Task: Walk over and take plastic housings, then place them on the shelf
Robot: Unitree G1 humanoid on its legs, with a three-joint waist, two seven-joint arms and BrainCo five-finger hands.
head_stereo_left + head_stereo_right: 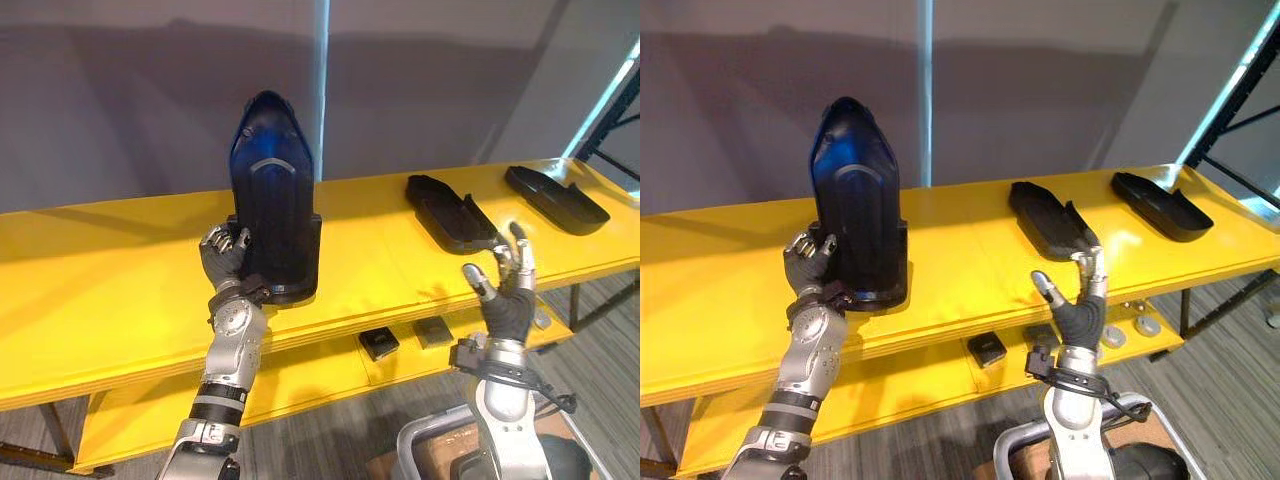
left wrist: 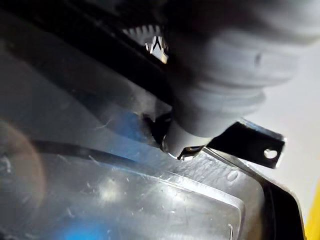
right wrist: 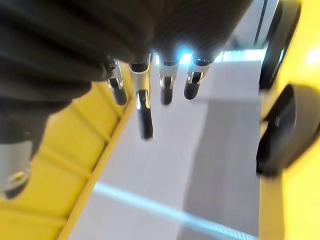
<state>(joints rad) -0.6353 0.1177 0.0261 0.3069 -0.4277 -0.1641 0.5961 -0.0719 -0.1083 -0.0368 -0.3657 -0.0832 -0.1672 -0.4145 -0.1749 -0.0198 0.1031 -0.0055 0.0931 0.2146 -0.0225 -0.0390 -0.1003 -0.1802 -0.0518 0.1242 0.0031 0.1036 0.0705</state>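
On the yellow shelf [image 1: 100, 290], the left hand [image 1: 224, 262] clamps its fingers [image 1: 216, 240] on an upright housing [image 1: 272, 200]; the right hand [image 1: 510, 295] hovers nearby, fingers apart.

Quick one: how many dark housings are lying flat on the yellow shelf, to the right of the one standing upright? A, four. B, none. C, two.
C: one flat housing and a second flat housing lie on the yellow shelf, both to the right of the upright housing that the left hand grips.
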